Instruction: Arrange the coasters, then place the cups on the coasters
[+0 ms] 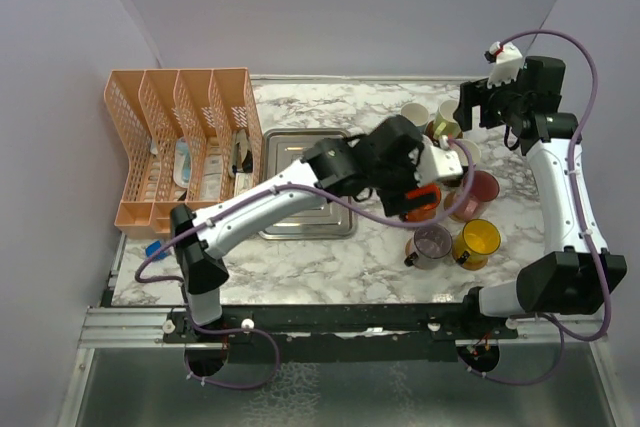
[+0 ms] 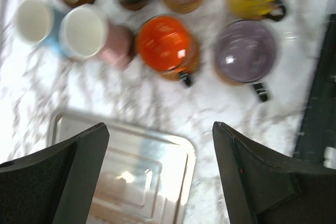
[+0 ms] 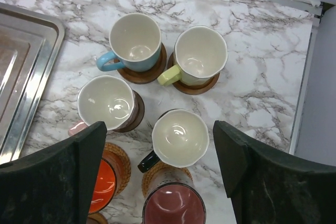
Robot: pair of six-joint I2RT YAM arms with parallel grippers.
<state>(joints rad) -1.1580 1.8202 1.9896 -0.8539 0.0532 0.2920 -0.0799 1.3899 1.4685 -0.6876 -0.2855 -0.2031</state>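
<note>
Left gripper (image 2: 157,129): jaws wide, empty, above the tray's (image 2: 181,150) right rim.
Right gripper (image 3: 157,129): wide, empty, over the far cups (image 3: 135,40).
Cups: clustered right, on coasters (image 3: 153,73).
Risk: I judge a low arm sweep could clip handles and shunt the packed cups off.

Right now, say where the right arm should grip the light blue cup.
The light blue cup stands upright, mouth open, other cups crowding two sides. Probably pinch its rim wall from above, on the free side away from them.
</note>
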